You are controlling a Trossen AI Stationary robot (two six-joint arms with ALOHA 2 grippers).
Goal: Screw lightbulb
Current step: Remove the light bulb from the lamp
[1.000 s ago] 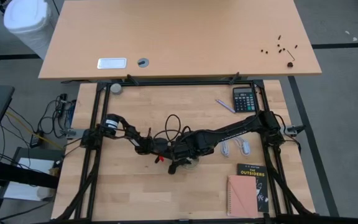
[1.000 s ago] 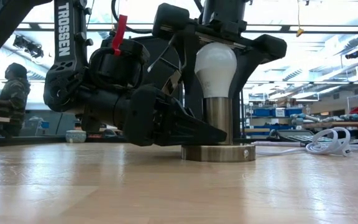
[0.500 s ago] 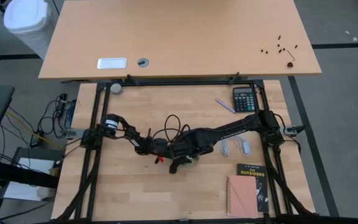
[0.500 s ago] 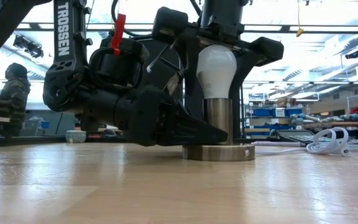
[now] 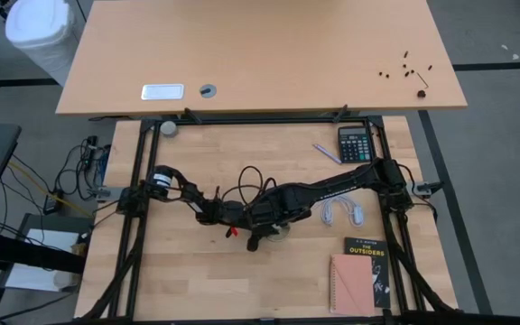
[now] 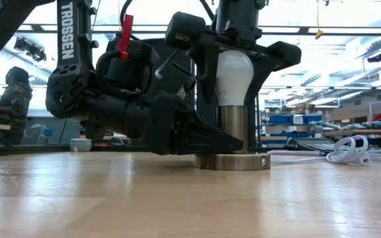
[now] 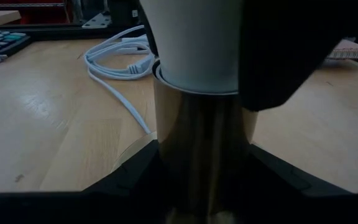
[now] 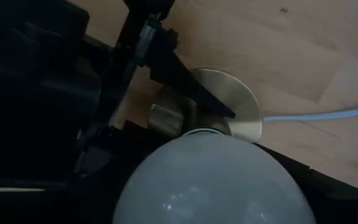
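Now right gripper (image 6: 233,63) pinches white pear-shaped lightbulb (image 6: 234,78) from above to twist; left gripper (image 6: 210,140) clamps brass socket (image 6: 233,132) beneath, steadying it.

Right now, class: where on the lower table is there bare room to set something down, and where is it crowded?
Free: the wood in front of the left arm, and the strip between calculator and grey knob. Crowded: the middle, where both grippers meet at the bulb and socket, plus cord and books.

White pear-shaped lightbulb (image 6: 234,78) upright in brass socket (image 6: 233,160), mid-table.
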